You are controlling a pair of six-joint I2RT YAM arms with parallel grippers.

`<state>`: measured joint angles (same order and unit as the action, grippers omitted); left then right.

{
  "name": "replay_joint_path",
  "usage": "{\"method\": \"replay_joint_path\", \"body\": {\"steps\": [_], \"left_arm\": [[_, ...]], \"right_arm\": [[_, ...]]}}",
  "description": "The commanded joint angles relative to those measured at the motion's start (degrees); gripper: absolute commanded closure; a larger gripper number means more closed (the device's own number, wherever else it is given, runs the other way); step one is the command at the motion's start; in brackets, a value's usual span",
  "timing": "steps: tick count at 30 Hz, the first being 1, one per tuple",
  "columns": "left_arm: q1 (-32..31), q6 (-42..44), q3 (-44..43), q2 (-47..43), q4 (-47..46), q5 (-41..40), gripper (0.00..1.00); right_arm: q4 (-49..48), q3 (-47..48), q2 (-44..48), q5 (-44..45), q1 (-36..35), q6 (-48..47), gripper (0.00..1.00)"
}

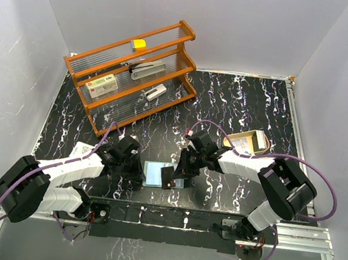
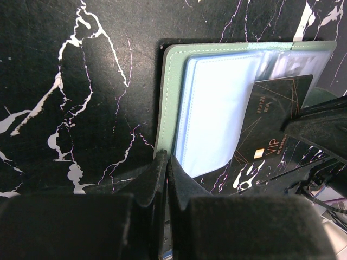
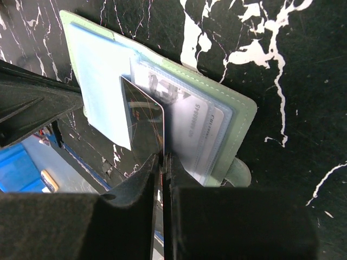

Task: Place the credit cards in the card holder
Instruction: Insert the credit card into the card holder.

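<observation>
Credit cards are partly stowed, judging by what shows. The card holder (image 1: 154,173) lies open on the table (image 1: 241,107), directly between the two grippers. From the right wrist view, at least one pale card (image 3: 203,127) with raised numbers sits inside a clear sleeve, just right of the right gripper's tips. A dark card (image 2: 274,124) with gold print is not in yet. It is tilted over the open holder, leading corner at the fold between the pale blue page (image 2: 214,108) and the clear sleeves, most of its length outside. So seating this card is the step in hand; whether more cards wait elsewhere cannot be told. The right gripper (image 3: 161,162) is clamped narrowly on the dark card's near edge, jaws almost together with the thin card between them. Its arm reaches in from the right and is bent down over the holder's right half. The left gripper (image 2: 167,162) is closed just as tightly on the holder's near left edge, where the green cover and the blue page meet; which layer it pinches is unclear. It seems to be steadying the holder, its arm low and stretched in from the left. A tan tray (image 1: 249,142) sits behind the right arm, and an orange rack (image 1: 133,73) is well beyond both grippers.
</observation>
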<state>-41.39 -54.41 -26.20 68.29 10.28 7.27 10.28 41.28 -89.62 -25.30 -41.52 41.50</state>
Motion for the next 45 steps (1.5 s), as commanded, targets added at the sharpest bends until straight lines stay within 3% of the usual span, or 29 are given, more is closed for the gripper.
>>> {"method": "replay_joint_path", "body": {"steps": [1, 29, 45], "left_arm": [[0.02, -0.03, 1.06, 0.02, -0.34, 0.73, 1.00], [0.00, -2.32, 3.61, -1.50, -2.26, 1.74, 1.00], [0.04, -3.86, 4.93, -1.91, -3.86, 2.90, 1.00]], "right_arm": [[-1.26, 1.17, -1.20, 1.97, -0.30, -2.03, 0.96], [-2.58, 2.96, -3.24, 3.88, 0.73, -2.58, 0.97], [-7.87, 0.30, -3.52, 2.75, 0.78, 1.98, 0.97]]}}
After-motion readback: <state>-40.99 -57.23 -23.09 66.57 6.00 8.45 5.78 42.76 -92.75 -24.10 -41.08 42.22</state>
